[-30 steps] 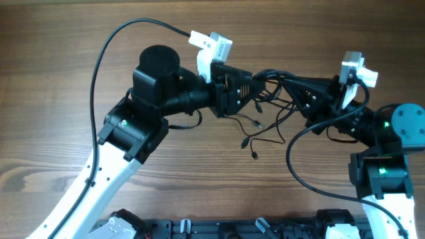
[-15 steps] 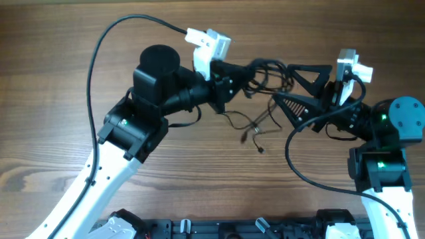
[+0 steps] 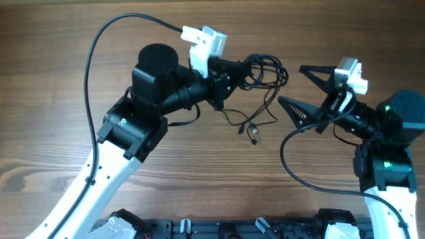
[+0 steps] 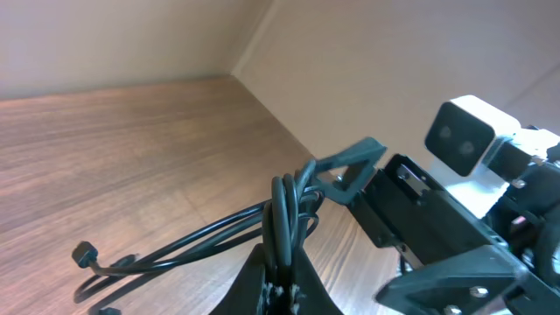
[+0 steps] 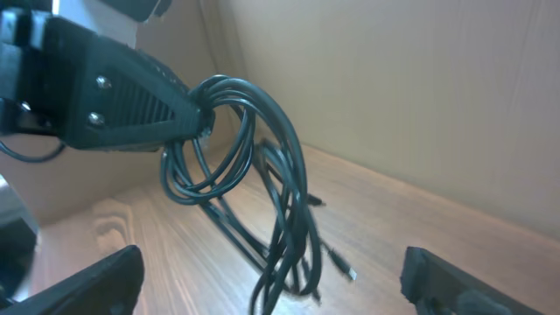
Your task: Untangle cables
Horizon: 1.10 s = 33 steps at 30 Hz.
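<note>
The cables [image 3: 264,68] are a bunch of thin dark cords, looped together and lifted off the wooden table. My left gripper [image 3: 234,72] is shut on the loops, and loose ends with small plugs [image 3: 253,131] hang in the air above the table. In the left wrist view the cords [image 4: 285,206] run straight up out of the shut jaws [image 4: 282,282]. My right gripper [image 3: 303,87] stands wide open to the right of the bunch, touching nothing. In its own view the cables [image 5: 290,179] hang from the left gripper [image 5: 118,98], ahead of its spread fingers [image 5: 92,282].
The left arm's thick black cable [image 3: 106,46] arcs over the table at the back left. The right arm's cable [image 3: 292,166] loops near the front right. Black fixtures [image 3: 226,229] line the table's front edge.
The right gripper has let go of the cables and opened wide. The left gripper has shut on the bunch and moved it slightly back.
</note>
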### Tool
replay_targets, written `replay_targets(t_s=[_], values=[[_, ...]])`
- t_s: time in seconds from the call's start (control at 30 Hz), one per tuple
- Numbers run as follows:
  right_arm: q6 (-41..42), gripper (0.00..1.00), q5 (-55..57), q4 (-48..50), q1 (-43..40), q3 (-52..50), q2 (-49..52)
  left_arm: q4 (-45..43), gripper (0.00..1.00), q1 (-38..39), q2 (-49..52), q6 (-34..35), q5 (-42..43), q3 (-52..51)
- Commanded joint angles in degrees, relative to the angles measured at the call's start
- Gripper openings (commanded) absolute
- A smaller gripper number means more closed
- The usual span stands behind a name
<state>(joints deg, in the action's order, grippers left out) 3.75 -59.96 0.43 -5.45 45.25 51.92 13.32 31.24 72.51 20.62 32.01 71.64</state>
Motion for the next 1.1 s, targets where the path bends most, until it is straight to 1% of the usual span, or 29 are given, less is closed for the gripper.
replay_targets(t_s=[0.0, 0.07, 0.1, 0.13, 0.17, 0.2, 0.37, 0.53, 0.63, 0.73, 0.8, 0.9, 1.0, 1.07], values=[[-8.5, 0.88, 0.0, -0.2, -0.2, 0.2, 0.0, -0.5, 0.04, 2.0, -0.1, -0.7, 1.2, 0.6], [-11.3, 0.72, -0.1, -0.5, -0.2, 0.2, 0.0, -0.6, 0.04, 2.7, -0.1, -0.7, 1.2, 0.6], [-11.5, 0.59, -0.1, -0.5, -0.2, 0.2, 0.0, -0.5, 0.04, 2.7, -0.1, -0.7, 1.4, 0.6], [-11.6, 0.37, 0.0, -0.6, -0.2, 0.2, 0.0, -0.7, 0.04, 2.7, -0.1, -0.5, 2.1, 0.6], [-11.5, 0.18, 0.0, -0.6, -0.2, 0.2, 0.0, -0.7, 0.04, 2.7, -0.1, -0.5, 2.4, 0.6], [-11.5, 0.06, 0.0, -0.7, -0.2, 0.2, 0.0, -0.7, 0.04, 2.7, -0.1, -0.5, 2.4, 0.6], [-11.0, 0.05, 1.1, -3.2, -0.2, 0.2, 0.0, -0.7, 0.04, 2.7, -0.1, -0.5, 2.4, 0.6], [-3.5, 0.04, 12.3, -7.8, -0.2, 0.2, 0.0, -0.3, 0.04, 0.5, -0.5, -0.4, 2.0, 0.6], [3.1, 0.04, 21.3, -11.2, -0.2, 0.2, 0.0, -0.7, 0.04, -0.6, -3.3, -0.6, 2.0, 0.6], [6.0, 0.04, 21.9, -13.0, -0.2, 0.2, 0.0, -0.7, 0.04, -0.6, -5.1, -1.2, 2.0, 0.6], [10.5, 0.04, 22.3, -15.4, -0.2, 0.2, 0.0, -0.5, 0.04, -0.6, -5.5, -2.4, 2.0, 0.6], [14.3, 0.04, 22.6, -18.1, -0.2, 0.2, 0.0, -0.3, 0.04, -0.6, -5.5, -2.4, 2.0, 0.6], [19.9, 0.04, 22.7, -19.2, -0.2, 0.2, 0.0, -0.3, 0.04, -0.6, -5.5, -2.4, 2.0, 0.6], [25.1, 0.05, 22.7, -20.2, -0.2, 0.2, 0.0, -0.3, 0.04, -0.6, -5.5, -2.4, 2.0, 0.6]])
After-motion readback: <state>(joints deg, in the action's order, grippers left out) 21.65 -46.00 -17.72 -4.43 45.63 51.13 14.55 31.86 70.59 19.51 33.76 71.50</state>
